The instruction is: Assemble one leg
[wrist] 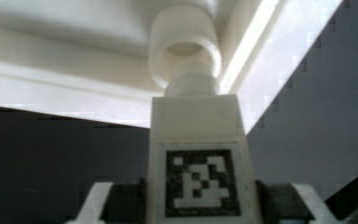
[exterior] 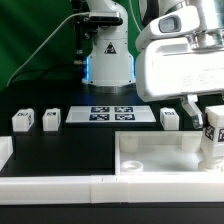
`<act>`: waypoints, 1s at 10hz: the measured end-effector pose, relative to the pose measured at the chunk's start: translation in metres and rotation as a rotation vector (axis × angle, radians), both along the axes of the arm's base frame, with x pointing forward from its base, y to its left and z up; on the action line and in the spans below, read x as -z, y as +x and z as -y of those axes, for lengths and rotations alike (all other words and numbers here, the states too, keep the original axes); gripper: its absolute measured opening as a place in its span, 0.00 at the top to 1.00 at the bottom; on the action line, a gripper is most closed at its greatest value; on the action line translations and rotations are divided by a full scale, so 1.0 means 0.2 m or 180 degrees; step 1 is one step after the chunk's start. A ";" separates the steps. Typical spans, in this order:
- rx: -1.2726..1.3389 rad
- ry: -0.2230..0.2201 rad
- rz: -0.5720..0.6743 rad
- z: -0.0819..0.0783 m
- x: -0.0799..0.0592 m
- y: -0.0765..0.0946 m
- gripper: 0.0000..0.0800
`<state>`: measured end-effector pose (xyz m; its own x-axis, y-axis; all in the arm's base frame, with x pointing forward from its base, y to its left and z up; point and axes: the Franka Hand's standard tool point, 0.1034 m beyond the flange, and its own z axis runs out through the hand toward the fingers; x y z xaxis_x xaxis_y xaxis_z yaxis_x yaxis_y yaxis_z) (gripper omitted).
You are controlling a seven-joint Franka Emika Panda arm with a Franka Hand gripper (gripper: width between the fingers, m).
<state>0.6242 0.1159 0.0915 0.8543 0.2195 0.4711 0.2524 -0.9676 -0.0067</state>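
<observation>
My gripper (exterior: 208, 122) is shut on a leg (exterior: 213, 138), a small white block with a black-and-white tag. I hold it upright over the large white tray-like part (exterior: 150, 158), at that part's corner on the exterior view's right. In the wrist view the leg (wrist: 197, 130) fills the middle between my fingers (wrist: 108, 203), with its tag facing the camera. Its round peg (wrist: 188, 55) points at the tray part's inner corner (wrist: 87, 70). I cannot tell whether the peg sits in a hole. Gripper midpoint in the wrist view (wrist: 197, 208).
Two loose legs (exterior: 22, 121) (exterior: 51, 118) lie on the black table at the exterior view's left, and a third (exterior: 170, 118) lies behind the tray part. The marker board (exterior: 112, 113) lies between them. The robot base (exterior: 108, 55) is behind it.
</observation>
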 end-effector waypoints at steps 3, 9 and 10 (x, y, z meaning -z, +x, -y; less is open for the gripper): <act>0.0002 -0.0009 -0.0019 0.01 0.01 -0.02 0.63; -0.0006 -0.0013 -0.0081 0.01 0.08 -0.05 0.63; -0.0006 -0.0013 -0.0084 0.01 0.09 -0.05 0.63</act>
<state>0.6137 0.1146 0.0742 0.8661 0.2231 0.4474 0.2540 -0.9672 -0.0094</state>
